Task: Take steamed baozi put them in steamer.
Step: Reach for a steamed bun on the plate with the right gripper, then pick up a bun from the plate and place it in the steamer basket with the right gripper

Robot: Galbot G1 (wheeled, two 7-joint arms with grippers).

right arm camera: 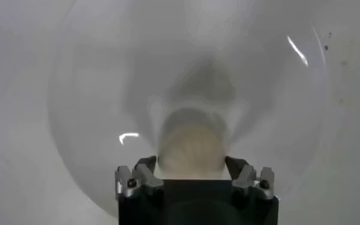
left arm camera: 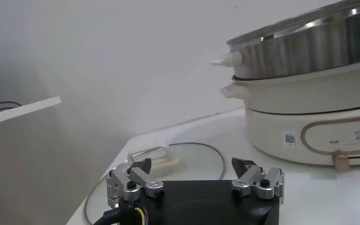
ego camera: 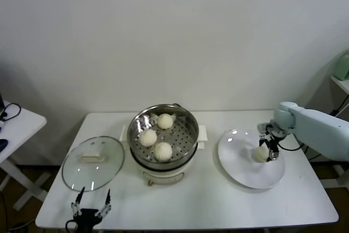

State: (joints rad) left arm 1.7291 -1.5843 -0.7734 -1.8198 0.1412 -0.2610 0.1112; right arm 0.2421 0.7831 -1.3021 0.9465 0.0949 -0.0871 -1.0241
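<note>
Last steamed baozi (ego camera: 260, 154) on white plate (ego camera: 240, 170), bracketed by right gripper (right arm camera: 192, 166), fingers either side, closure not judged complete; gentle squeeze advised before lifting to steamer (ego camera: 188, 118); left gripper (ego camera: 91, 205) parked open near glass lid (ego camera: 92, 162).

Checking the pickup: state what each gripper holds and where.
Right gripper brackets the last baozi on the plate at its sides; firm hold cannot be told. Left gripper holds nothing.

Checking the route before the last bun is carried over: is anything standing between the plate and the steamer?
Nothing visible. The right hand straddles the last baozi on the plate; bare table separates it from the open steamer, whose glass lid lies on the far side.
</note>
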